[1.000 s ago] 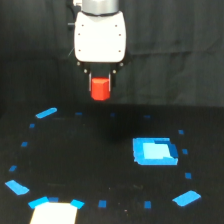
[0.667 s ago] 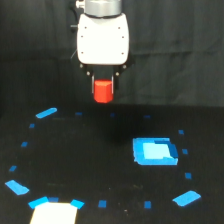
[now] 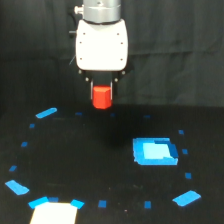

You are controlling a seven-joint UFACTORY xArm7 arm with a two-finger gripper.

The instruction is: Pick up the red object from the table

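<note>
In the upper centre of the frame, the small bright red-orange matte block (image 3: 102, 97) is being gripped between the short dark fingers of the white, box-shaped tool (image 3: 102, 90), directly beneath its body. The block is being held upright, its long axis vertical and in line with the tool. It is being carried clear of the flat black surface (image 3: 100, 165), well apart from the flat blue square patch (image 3: 155, 151) at lower right. The lift is being judged essentially accomplished.
</note>
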